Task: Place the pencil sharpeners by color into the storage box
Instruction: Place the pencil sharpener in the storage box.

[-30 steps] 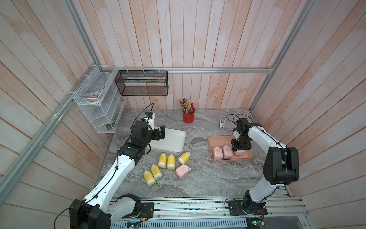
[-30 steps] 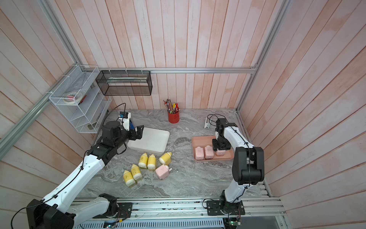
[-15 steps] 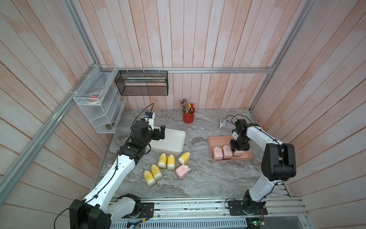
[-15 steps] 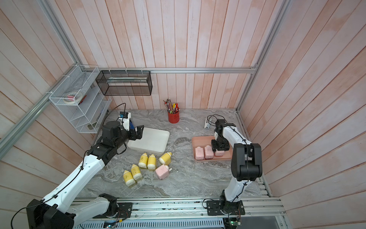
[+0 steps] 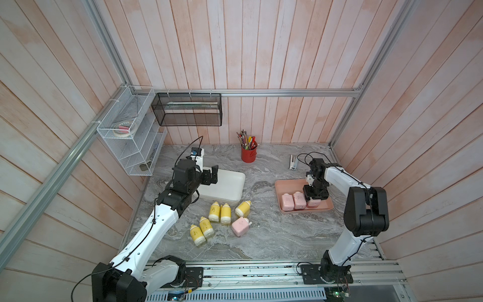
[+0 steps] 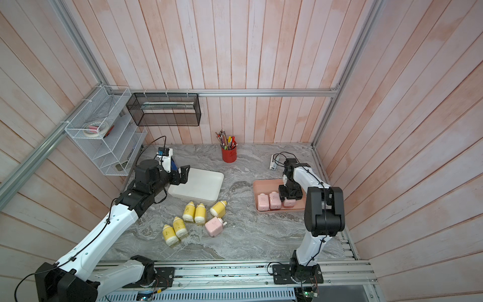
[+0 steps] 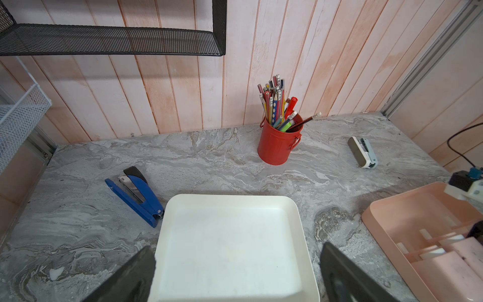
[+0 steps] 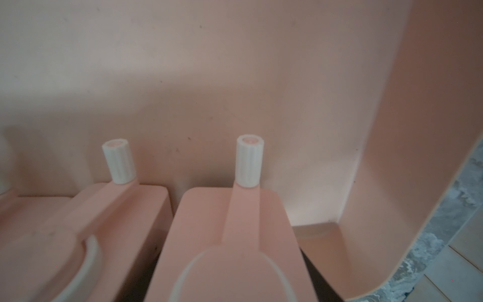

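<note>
Nearest me, well apart from the pink box on the left arm's side, five yellow sharpeners and a stray pink sharpener are lying on the counter, waiting. Inside the pink box, my right claw is gripping a third pink sharpener, half-closed around its body, just beside the two placed sharpeners. In the right wrist view its white crank is sitting level with its neighbour's.

Over the last second that arm has only been shifting slightly and the grip has not been changing, so I am judging the piece seated but not yet let go.

Across the counter from the pink box, the left claw is hovering wide and empty over one edge of the white box, which is holding nothing, and it has not been moving. Beyond the pink box, toward the back wall, the cup is standing clear. I am expecting the release next, then the stray pink one.
</note>
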Robot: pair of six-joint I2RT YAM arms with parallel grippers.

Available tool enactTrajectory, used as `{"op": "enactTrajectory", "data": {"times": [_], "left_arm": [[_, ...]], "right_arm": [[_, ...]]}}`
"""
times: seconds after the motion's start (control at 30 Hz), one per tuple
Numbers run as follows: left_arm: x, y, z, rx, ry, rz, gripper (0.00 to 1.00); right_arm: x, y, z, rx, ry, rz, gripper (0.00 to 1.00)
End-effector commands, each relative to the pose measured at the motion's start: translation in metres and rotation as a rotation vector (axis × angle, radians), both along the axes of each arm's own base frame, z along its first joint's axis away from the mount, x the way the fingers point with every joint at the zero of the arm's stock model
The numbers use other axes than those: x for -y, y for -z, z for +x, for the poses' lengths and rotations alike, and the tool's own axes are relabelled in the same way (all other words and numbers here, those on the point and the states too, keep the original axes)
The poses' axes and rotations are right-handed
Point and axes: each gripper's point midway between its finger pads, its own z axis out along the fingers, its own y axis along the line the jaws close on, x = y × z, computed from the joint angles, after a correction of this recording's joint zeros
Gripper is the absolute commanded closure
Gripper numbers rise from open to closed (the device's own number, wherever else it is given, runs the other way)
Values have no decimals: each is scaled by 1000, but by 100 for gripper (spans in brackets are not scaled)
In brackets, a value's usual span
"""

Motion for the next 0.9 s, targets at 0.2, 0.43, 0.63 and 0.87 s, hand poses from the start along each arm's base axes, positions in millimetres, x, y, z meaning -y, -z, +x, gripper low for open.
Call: {"op": "enactTrajectory", "data": {"times": [0.2, 0.43, 0.63, 0.87], "left_arm": [[4, -6, 1, 12, 19, 6, 0], [5, -5, 1, 11, 20, 8, 1], [5, -6, 1, 11, 21, 7, 0], [5, -5, 1, 11, 21, 7, 0]], "right_arm": [[-3, 15, -8, -39, 22, 25, 65], [-4, 15, -6, -39, 24, 26, 60], [-4, 17, -6, -42, 29, 29, 60], [-3, 15, -4, -37, 31, 24, 53]]}}
